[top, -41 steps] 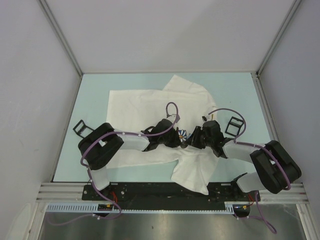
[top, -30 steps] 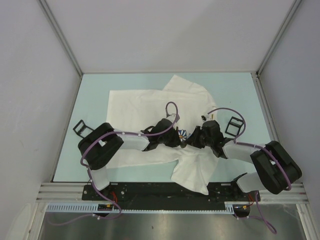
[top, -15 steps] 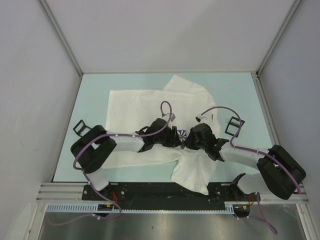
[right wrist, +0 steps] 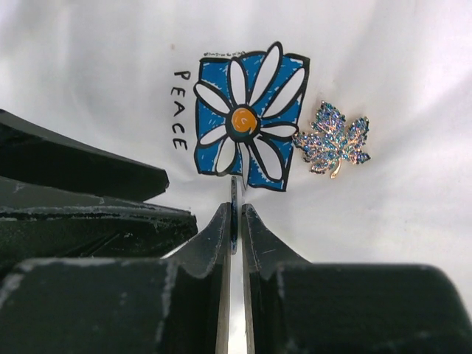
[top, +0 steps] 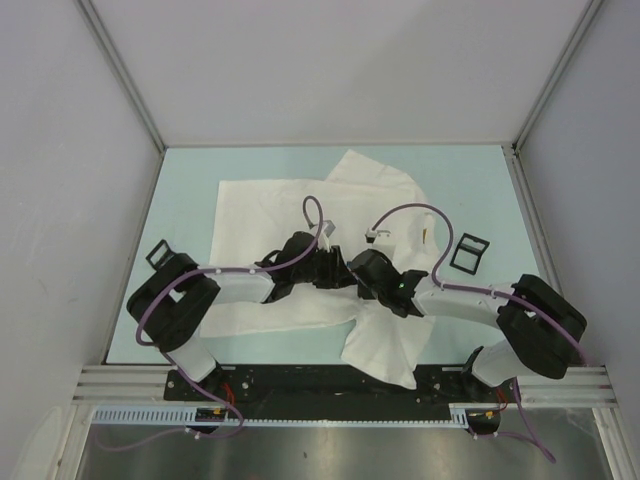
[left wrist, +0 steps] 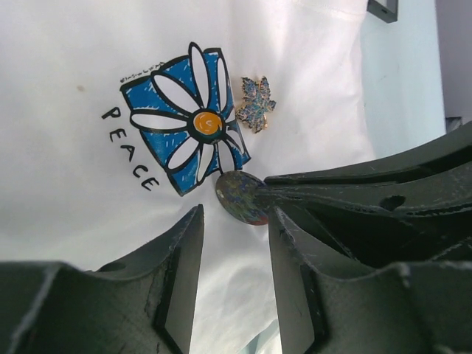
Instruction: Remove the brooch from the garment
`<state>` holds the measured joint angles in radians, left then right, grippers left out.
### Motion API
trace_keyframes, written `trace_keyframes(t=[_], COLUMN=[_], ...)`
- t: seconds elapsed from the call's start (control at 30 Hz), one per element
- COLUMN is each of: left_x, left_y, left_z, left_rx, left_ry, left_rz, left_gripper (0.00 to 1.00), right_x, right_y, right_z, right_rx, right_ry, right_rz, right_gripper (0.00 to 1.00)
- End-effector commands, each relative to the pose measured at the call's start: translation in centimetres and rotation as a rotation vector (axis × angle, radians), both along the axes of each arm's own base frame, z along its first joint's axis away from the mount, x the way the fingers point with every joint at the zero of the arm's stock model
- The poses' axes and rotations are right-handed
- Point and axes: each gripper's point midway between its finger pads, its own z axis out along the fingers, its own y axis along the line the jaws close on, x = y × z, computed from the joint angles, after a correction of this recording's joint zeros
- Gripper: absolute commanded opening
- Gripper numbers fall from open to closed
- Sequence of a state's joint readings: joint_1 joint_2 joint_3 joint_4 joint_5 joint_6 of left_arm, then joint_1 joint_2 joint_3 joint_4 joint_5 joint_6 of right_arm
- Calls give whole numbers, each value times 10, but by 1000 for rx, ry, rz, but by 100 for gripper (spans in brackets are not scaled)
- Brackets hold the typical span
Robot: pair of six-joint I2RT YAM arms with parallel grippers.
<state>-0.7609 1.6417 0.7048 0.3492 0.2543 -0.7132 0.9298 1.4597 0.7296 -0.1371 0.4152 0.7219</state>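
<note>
Where the brooch is: the round dark brooch point(left wrist: 240, 197) sits on the chest of the white T-shirt point(top: 270, 205), touching a lower corner of the blue daisy print point(left wrist: 188, 118); a glittery maple-leaf pin point(left wrist: 256, 103) sits just beside the same print, apart from the round one
Right gripper point(right wrist: 234, 215): closed narrowly on the round brooch, one finger on each face, the disc edge-on between them
Left gripper point(left wrist: 235, 215): jaws apart, holding nothing, poised over the cloth just in front of the brooch
Attachment: whether its pin is through the fabric cannot be told
Handling: probably light, stiff and smooth-faced, so a thin pinch may slip; the cotton is soft and will likely tent up under any pull
Where to hold: the flat faces near the rim, as the right fingers do; the left fingers seem best pressed on the cloth just beside it
</note>
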Motion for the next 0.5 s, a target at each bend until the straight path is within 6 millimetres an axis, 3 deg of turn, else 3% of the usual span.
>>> trace_keyframes(t=[0.0, 0.2, 0.47], left_x=[1, -3, -3], left_y=[-9, -11, -13], left_z=[16, 11, 11], left_rx=[-122, -151, -163], left_ry=[16, 46, 47], left_rz=[-12, -16, -26], left_gripper=[45, 47, 47], right_x=[10, 8, 5], right_y=[12, 28, 43], right_z=[11, 11, 16], right_rx=[-28, -16, 10], right_ry=[-41, -45, -68], right_rz=[19, 90, 166], right_gripper=[2, 14, 20])
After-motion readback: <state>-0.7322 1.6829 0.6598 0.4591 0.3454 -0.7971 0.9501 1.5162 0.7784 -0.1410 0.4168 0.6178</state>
